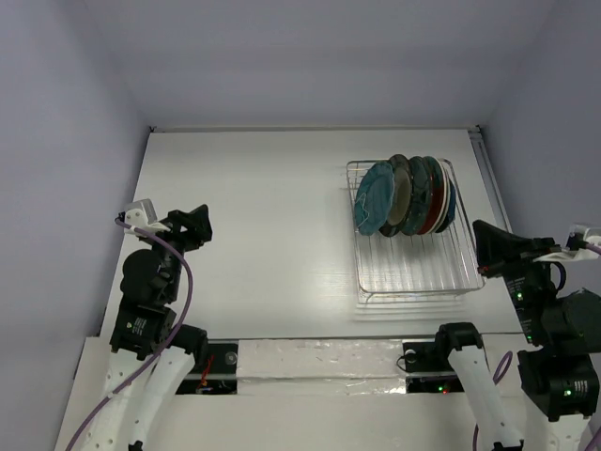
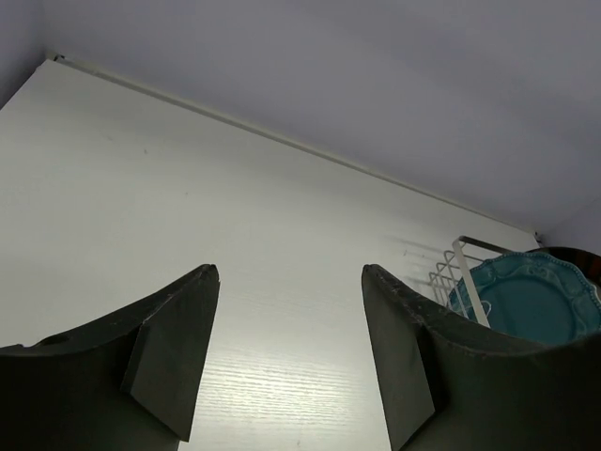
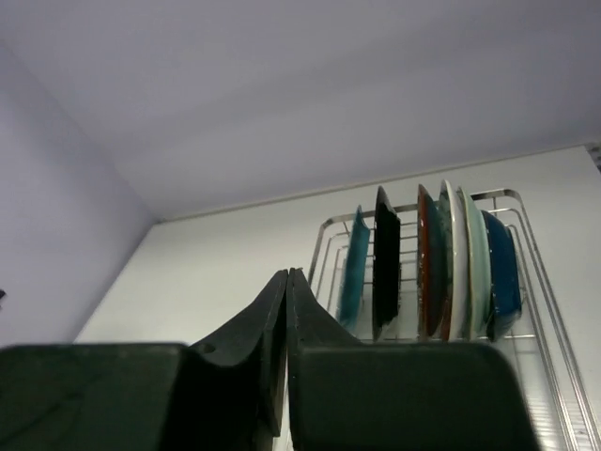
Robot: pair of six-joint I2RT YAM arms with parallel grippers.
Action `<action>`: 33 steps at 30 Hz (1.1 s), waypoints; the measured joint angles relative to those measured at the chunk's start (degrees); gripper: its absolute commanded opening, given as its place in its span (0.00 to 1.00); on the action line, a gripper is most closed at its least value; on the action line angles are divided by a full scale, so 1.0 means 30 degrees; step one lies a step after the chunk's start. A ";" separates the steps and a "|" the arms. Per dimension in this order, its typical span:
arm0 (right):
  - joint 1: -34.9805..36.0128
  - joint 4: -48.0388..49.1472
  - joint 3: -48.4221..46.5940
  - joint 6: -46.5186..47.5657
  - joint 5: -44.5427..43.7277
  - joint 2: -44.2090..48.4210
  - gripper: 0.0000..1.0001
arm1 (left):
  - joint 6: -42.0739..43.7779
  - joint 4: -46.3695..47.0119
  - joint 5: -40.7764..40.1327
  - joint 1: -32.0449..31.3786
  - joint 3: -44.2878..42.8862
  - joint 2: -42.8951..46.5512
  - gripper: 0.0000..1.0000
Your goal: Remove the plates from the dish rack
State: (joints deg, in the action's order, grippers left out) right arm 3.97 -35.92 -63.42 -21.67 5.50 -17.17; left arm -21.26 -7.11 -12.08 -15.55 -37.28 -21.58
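The chrome wire dish rack (image 1: 413, 272) stands on the right half of the white table. Several plates (image 1: 406, 195) stand upright in its far end, a teal one (image 1: 374, 199) at the front. In the right wrist view they stand edge-on: teal (image 3: 354, 270), dark (image 3: 385, 258), red (image 3: 424, 263), cream (image 3: 454, 258), mint (image 3: 476, 258), dark blue (image 3: 504, 268). My left gripper (image 1: 195, 225) is open and empty at the left, far from the rack. My right gripper (image 1: 490, 242) is shut and empty, just right of the rack.
The table's back edge meets a pale wall (image 1: 310, 56). A raised rail (image 1: 488, 169) runs along the table's right side beside the rack. The arm bases and taped strip (image 1: 319, 362) sit at the near edge.
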 measured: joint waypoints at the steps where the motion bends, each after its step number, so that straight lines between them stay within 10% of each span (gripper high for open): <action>1: 0.0000 0.0080 0.0000 -0.0160 0.0197 -0.0022 0.00 | 0.0007 -0.0007 0.0000 0.0000 0.0000 0.0000 0.59; 8: 0.0000 0.0882 -0.0029 -0.0379 0.2178 -0.1719 0.00 | 0.0248 -0.0131 0.0000 0.0000 0.0000 0.0189 0.52; 16: 0.3541 0.2266 -0.0058 -0.0845 0.1421 -0.7359 0.00 | 0.0430 -0.0816 -0.0007 -0.0138 -0.0197 0.1086 0.00; 21: 0.8852 0.2157 -0.0656 -0.0860 -0.3140 -1.0965 0.02 | 0.0408 -0.0911 0.0000 -0.0168 -0.0197 0.1049 0.00; 23: 0.9967 0.2164 -0.1005 -0.0882 -0.4867 -1.2611 0.36 | 0.0408 -0.0962 0.0000 -0.0168 -0.0197 0.0940 0.00; 26: 1.0302 0.2055 -0.1122 -0.0714 -0.7344 -1.4724 0.55 | 0.0401 -0.1027 0.0000 -0.0168 -0.0189 0.0860 0.05; 33: 1.0295 0.0896 -0.2790 -0.0364 -1.2291 -1.8593 0.50 | 0.0408 -0.1020 0.0007 -0.0168 -0.0189 0.1115 0.26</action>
State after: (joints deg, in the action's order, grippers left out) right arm 34.85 -33.23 -71.79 -22.76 -31.38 -72.95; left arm -20.03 -10.17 -12.05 -16.05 -37.85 -18.24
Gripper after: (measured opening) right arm 0.519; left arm 0.206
